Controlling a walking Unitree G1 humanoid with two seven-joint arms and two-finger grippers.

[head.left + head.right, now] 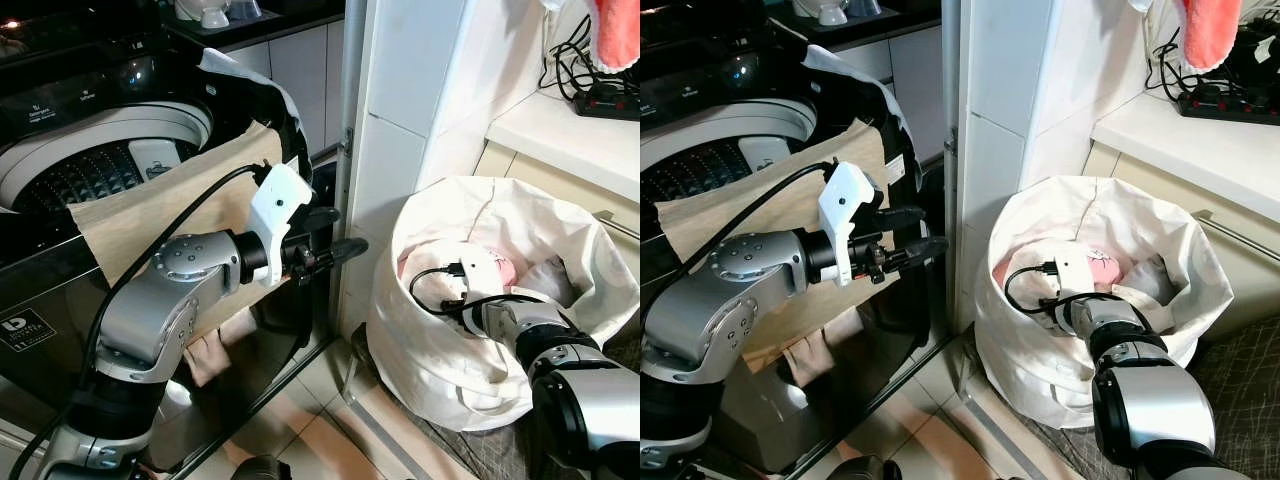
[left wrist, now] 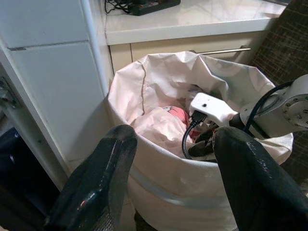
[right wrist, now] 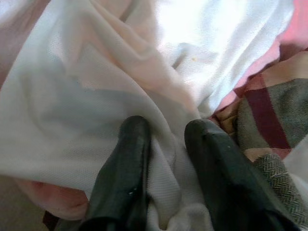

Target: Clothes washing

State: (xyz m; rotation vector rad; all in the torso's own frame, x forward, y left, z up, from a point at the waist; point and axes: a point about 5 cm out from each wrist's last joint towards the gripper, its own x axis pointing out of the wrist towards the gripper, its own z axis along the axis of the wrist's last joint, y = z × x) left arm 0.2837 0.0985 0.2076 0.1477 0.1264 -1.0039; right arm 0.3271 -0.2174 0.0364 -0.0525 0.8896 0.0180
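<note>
A white laundry bag (image 1: 430, 370) stands on the floor by the wall, holding a pink garment (image 2: 175, 114), a plaid one (image 3: 269, 110) and a white cloth (image 3: 96, 72). My right gripper (image 3: 168, 125) reaches down into the bag, its fingers partly open around a fold of the white cloth. My left gripper (image 1: 338, 230) hovers open and holds nothing, between the bag and the top-loading washing machine (image 1: 90, 170). The machine's lid is up and a beige cloth (image 1: 180, 215) hangs over its front edge.
A white tiled pillar (image 1: 400, 100) separates the machine from the bag. Behind the bag are a cabinet with a metal handle (image 2: 219, 50) and a counter carrying a black power strip (image 1: 610, 100). A pink towel (image 1: 618, 30) hangs above. Tiled floor (image 1: 300, 430) lies in front.
</note>
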